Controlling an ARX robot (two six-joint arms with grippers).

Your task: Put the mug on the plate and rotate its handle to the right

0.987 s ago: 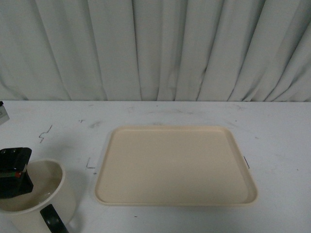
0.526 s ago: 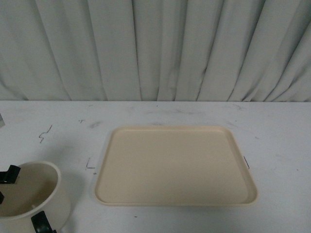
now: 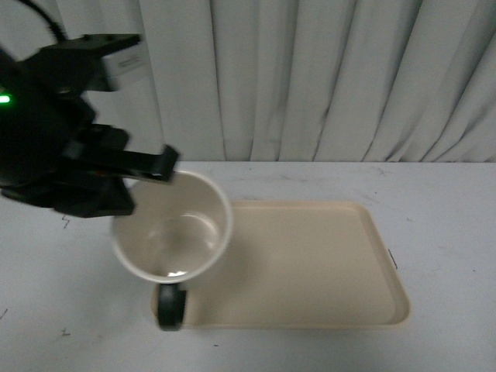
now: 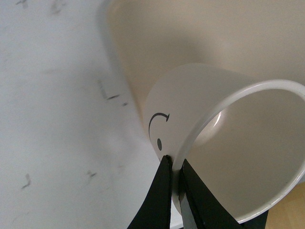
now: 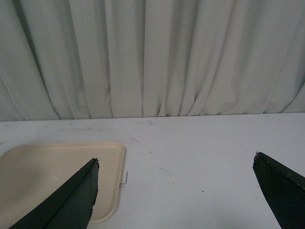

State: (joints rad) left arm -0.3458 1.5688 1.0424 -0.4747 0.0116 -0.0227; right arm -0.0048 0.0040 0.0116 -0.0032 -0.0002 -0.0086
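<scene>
My left gripper is shut on the rim of the cream-white mug and holds it in the air over the left end of the beige plate. The mug tilts with its opening toward the front camera. Its black handle hangs at its near side, over the plate's front left corner. In the left wrist view the jaws pinch the mug wall beside the smiley face, with the plate below. My right gripper is open and empty above the table, right of the plate.
The white table has small dark marks around the plate. A pleated grey curtain hangs close behind the table's far edge. My left arm fills the upper left of the front view.
The mug has been lifted off the table at the near left and carried up and to the right, over the plate's left end. The left arm now shows large in view.
</scene>
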